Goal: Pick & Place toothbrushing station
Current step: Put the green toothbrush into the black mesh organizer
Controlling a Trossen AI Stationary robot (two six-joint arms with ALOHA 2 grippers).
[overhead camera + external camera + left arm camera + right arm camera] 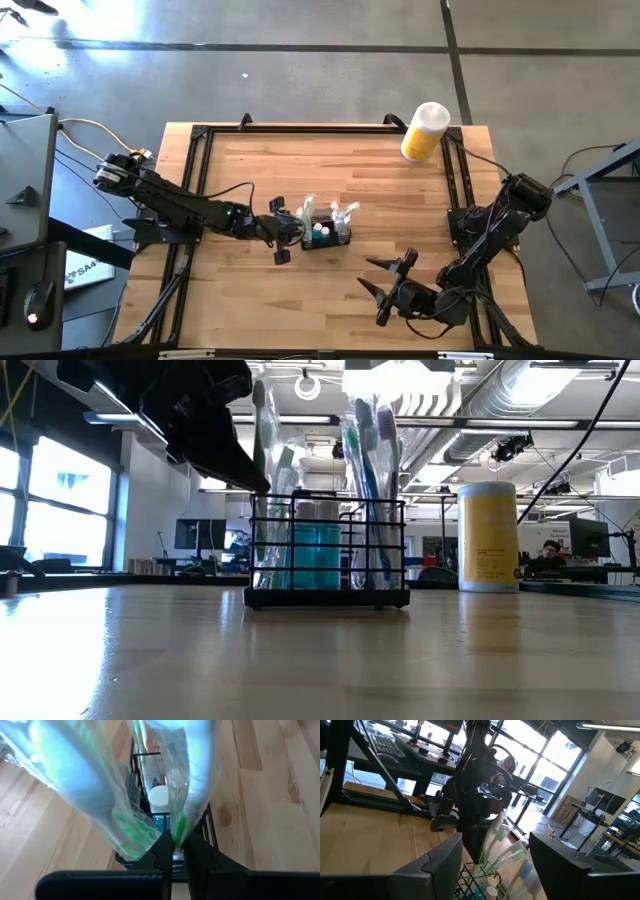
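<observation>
My left hand (172, 851) is at the toothbrushing station (327, 236), its 2 fingers pressed nearly together on the caddy's near rim; from the left wrist view I think they pinch a wire of the rim, though the wrapped brushes crowd the lens and I can't be sure what sits between them. In the low view that hand (262, 488) comes down from above onto the caddy's (328, 550) left top edge. The caddy stands upright on the tabletop (260, 300), about mid-table, carrying plastic-wrapped toothbrushes (372, 450) that stick up well above its mesh, and a teal bottle with a white cap (159, 799) inside.

My right hand (380, 278) is near the front right part of the tabletop, well apart from the caddy, fingers spread wide and holding nothing. Its wrist camera looks between those fingers toward the caddy and the left arm (477, 795) above it.

Farther back, a yellow cylinder with a white lid (424, 131) stands at the far right corner of the tabletop. Beyond the table, a person (548, 556) sits at a desk.
</observation>
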